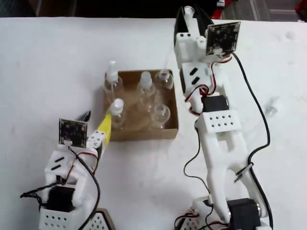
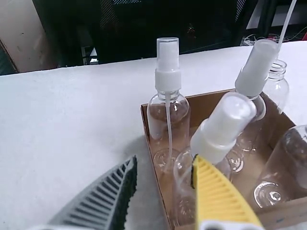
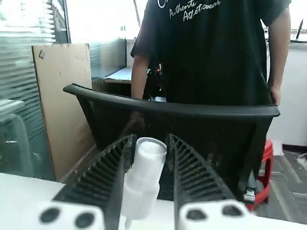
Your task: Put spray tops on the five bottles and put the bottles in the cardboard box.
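Note:
The cardboard box (image 1: 173, 128) sits mid-table and holds all five clear bottles. Three of them carry white spray tops: back left (image 1: 112, 79) (image 2: 168, 103), back middle (image 1: 145, 84) (image 2: 255, 72) and front left (image 1: 117, 112) (image 2: 221, 132). Two have bare necks: back right (image 1: 164, 79) (image 2: 278, 81) and front right (image 1: 159, 114) (image 2: 288, 163). My left gripper (image 1: 98, 115) (image 2: 164, 163) is open at the box's front left corner, its yellow finger (image 2: 218, 196) against the front left bottle. My right gripper (image 1: 188, 13) (image 3: 151, 141) is beyond the box's far right corner, raised and shut on a white spray top (image 3: 144, 177).
A white spray top (image 1: 271, 111) lies on the white table to the right of the right arm. A black mesh chair (image 3: 192, 120) stands behind the table's far edge. Bare table lies left of the box.

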{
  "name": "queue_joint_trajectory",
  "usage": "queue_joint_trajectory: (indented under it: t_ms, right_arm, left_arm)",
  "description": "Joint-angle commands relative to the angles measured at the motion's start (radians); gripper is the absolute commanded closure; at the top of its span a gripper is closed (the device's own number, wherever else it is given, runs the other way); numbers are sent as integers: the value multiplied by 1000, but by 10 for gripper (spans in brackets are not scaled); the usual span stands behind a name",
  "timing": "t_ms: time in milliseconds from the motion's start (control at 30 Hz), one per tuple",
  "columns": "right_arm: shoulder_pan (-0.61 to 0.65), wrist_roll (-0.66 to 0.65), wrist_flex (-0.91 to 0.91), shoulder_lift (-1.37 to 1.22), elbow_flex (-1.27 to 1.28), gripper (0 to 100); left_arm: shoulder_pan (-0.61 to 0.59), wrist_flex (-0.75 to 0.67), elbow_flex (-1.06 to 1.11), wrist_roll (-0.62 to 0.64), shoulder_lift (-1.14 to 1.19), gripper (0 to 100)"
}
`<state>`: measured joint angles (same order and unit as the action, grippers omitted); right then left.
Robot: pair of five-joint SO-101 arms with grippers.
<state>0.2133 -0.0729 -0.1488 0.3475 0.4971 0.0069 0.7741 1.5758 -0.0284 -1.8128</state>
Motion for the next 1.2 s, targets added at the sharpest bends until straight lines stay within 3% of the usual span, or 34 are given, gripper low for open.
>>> queue_joint_trajectory:
  t_ms: [0,633,967,1167]
  right_arm:
    - [1,-54,-16,10,11,984]
    - [64,-52,-19,4,157,984]
    - [88,-61,-355,4,410,984]
    - [88,-63,-395,2,470,984]
  left_arm:
    - [16,-3,-55,-11,-7,823]
    - [16,-3,-55,-11,-7,823]
    - [16,-3,-55,-11,-7,823]
    - [16,-3,-55,-11,-7,823]
